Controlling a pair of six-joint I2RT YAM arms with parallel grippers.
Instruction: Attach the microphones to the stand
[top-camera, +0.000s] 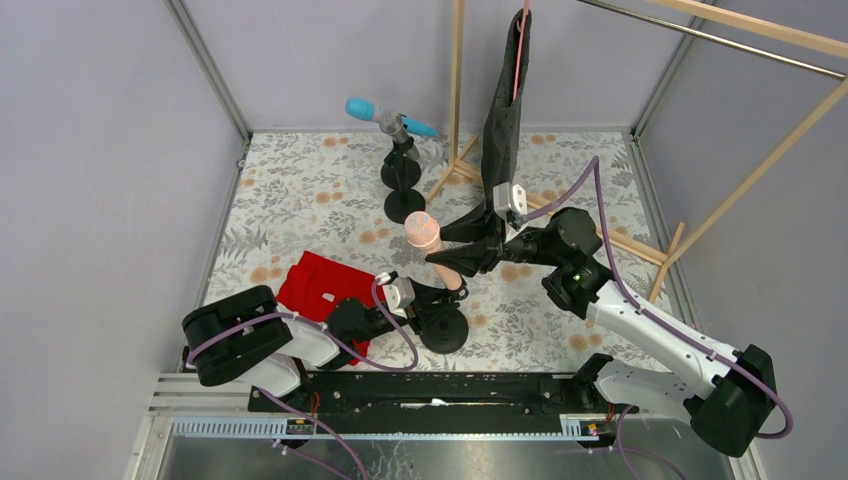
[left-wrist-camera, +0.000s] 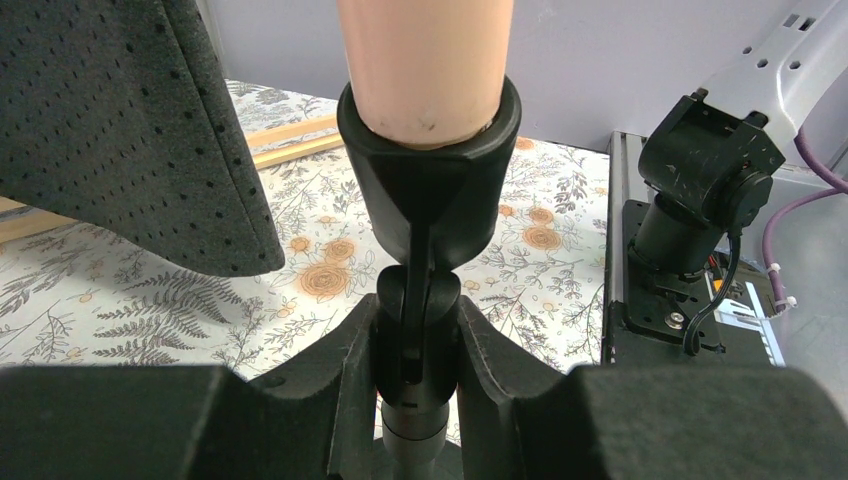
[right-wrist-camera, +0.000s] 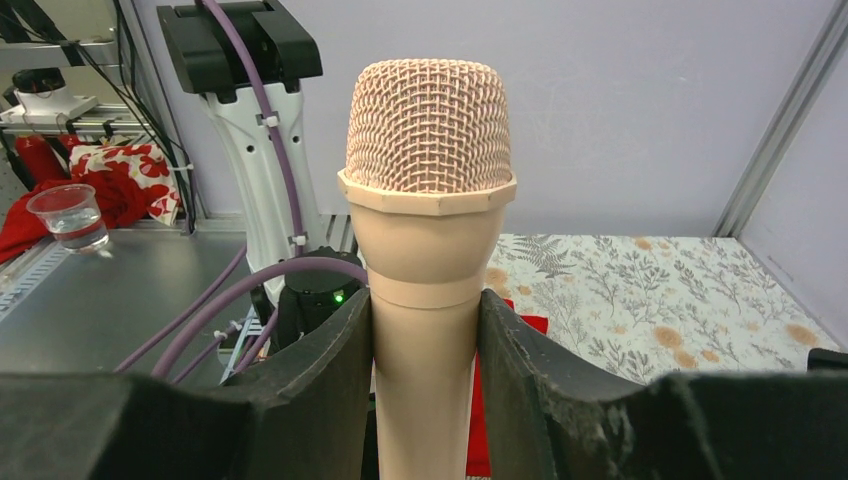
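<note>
The left tool (left-wrist-camera: 415, 348) pinches the stand's neck (left-wrist-camera: 415, 295) to steady it, while the right tool (right-wrist-camera: 425, 345) squeezes the pink microphone (right-wrist-camera: 428, 210), which sits in the clip (left-wrist-camera: 430, 185).

The left end effector (left-wrist-camera: 418, 365) closes its padded fingers (left-wrist-camera: 300, 400) on the jointed neck of a black stand (left-wrist-camera: 415, 330), pressing in from both sides. Directly above, the stand's cup-shaped clip (left-wrist-camera: 428, 185) holds the tapered lower end of the peach-pink microphone (left-wrist-camera: 425, 60), which runs out of the top of the view. A dark dotted cloth (left-wrist-camera: 120, 130) fills the upper left corner. Behind lies the floral-patterned table (left-wrist-camera: 300, 275), with a wooden bar (left-wrist-camera: 290, 140) across it. At right, another arm's black base joint (left-wrist-camera: 700, 190) sits on a black rail, a purple cable (left-wrist-camera: 800, 215) trailing beside it.
</note>
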